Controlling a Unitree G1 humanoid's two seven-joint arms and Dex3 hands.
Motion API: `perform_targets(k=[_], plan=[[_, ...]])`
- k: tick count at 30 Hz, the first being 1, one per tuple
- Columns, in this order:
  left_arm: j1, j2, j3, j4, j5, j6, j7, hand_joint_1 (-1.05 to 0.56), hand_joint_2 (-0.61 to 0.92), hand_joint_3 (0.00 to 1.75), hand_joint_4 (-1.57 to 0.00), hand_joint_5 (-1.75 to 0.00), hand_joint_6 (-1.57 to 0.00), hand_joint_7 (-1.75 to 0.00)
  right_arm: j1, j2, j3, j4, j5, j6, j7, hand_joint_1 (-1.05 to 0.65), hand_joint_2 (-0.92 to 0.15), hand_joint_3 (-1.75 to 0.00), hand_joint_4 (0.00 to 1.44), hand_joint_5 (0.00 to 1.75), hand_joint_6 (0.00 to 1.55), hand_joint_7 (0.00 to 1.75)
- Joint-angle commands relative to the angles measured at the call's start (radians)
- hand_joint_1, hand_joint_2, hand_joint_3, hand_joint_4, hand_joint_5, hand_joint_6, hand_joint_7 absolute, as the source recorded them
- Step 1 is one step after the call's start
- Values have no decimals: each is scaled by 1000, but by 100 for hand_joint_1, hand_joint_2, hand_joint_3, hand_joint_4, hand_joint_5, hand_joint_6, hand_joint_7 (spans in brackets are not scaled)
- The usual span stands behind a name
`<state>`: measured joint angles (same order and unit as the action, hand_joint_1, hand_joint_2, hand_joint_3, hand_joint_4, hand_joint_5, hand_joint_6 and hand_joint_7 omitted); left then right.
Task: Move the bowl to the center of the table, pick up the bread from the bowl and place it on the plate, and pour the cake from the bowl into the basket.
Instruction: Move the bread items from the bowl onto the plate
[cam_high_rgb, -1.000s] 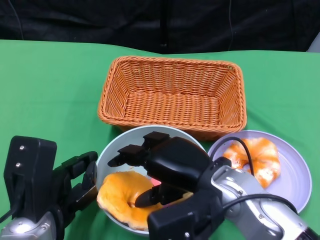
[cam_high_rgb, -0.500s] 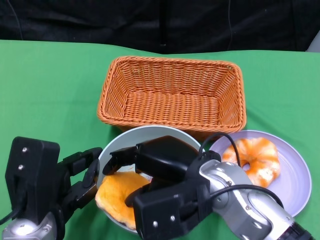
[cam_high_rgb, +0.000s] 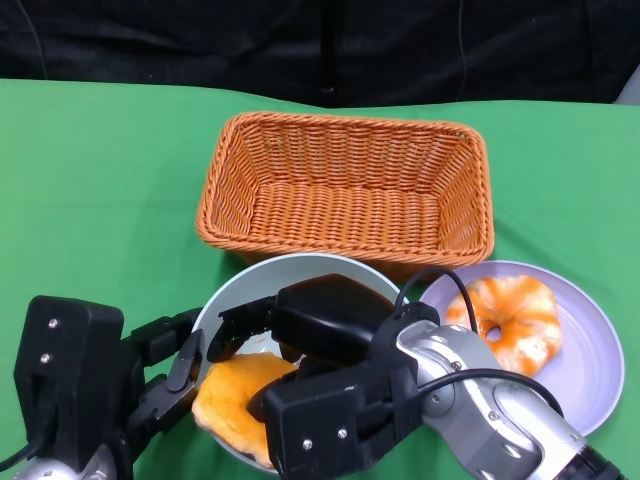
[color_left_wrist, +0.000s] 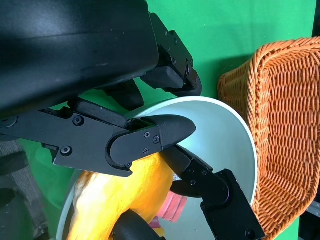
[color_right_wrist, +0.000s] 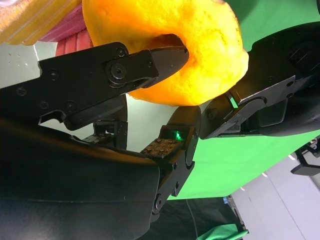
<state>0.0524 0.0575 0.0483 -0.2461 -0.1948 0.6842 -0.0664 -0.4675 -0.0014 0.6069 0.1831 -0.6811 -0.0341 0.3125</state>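
The right hand (cam_high_rgb: 300, 340) reaches into the bowl (cam_high_rgb: 300, 272) from the near right side. In the right wrist view, one of its fingers (color_right_wrist: 150, 60) pokes into the hole of the orange bread ring (color_right_wrist: 200, 45), and another finger sits under the ring, so the hand has hold of the bread. The bread (cam_high_rgb: 240, 395) sits at the near side of the bowl, and part of it sticks out over the near rim. A bit of pink cake (color_left_wrist: 172, 205) shows in the bowl just beside the bread, mostly hidden by the hand. The left hand (cam_high_rgb: 160, 375) is at the near left side of the bowl. The left wrist view shows its fingers (color_left_wrist: 150, 140) around the bowl's edge, one over the rim and others outside the wall, so it holds the bowl. The pale bowl stands in the near middle of the green table (cam_high_rgb: 90, 190). Just behind it, on the far side, is the brown woven basket (cam_high_rgb: 345, 185). To the right of the bowl is a light purple plate (cam_high_rgb: 590, 370), and another orange and white bread ring (cam_high_rgb: 510, 320) lies on it.
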Motion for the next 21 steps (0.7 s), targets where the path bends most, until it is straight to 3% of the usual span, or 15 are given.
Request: perform_targets(k=[1, 6, 7, 8, 9, 10, 12, 21], plan=[[1, 10, 2, -11, -7, 5, -13, -57, 92, 68, -28, -80, -53, -11, 3, -2, -2, -14, 17, -7, -16, -45, -92, -18, 61, 136, 65, 65], [-6, 5, 6, -18, -6, 35, 2, -57, 92, 69, -28, -80, -52, -10, 4, -3, -4, -12, 22, -14, -22, -44, -92, -16, 63, 135, 65, 65], [-12, 5, 10, -21, -10, 51, 3, -57, 92, 69, -28, -79, -52, -10, 12, -6, -15, 7, 35, -62, -68, -44, -92, -16, 63, 135, 66, 65], [-19, 3, 13, -22, -12, 67, 7, -57, 92, 68, -21, -75, -44, -6, 19, -8, -25, 27, 45, -110, -117, -36, -85, -36, 83, 154, 80, 99], [-26, 2, 16, -21, -11, 83, 11, -56, 92, 69, -15, -72, -39, -3, 24, -10, -31, 43, 51, -145, -154, -32, -58, -94, 96, 166, 80, 140], [-32, 2, 16, -20, -8, 95, 16, -56, 92, 69, -13, -71, -37, -2, 27, -11, -35, 58, 51, -173, -190, -32, -47, -117, 100, 170, 80, 155], [-38, 0, 17, -21, -2, 111, 22, -55, 92, 72, -11, -68, -35, -1, 27, -13, -36, 80, 48, -202, -232, -33, -39, -135, 103, 174, 78, 170], [-45, -12, 38, -26, -14, 136, 20, -51, 92, 75, -14, -65, -33, 0, 33, -11, -42, 131, 37, -279, -356, -33, -40, -129, 101, 175, 75, 175]])
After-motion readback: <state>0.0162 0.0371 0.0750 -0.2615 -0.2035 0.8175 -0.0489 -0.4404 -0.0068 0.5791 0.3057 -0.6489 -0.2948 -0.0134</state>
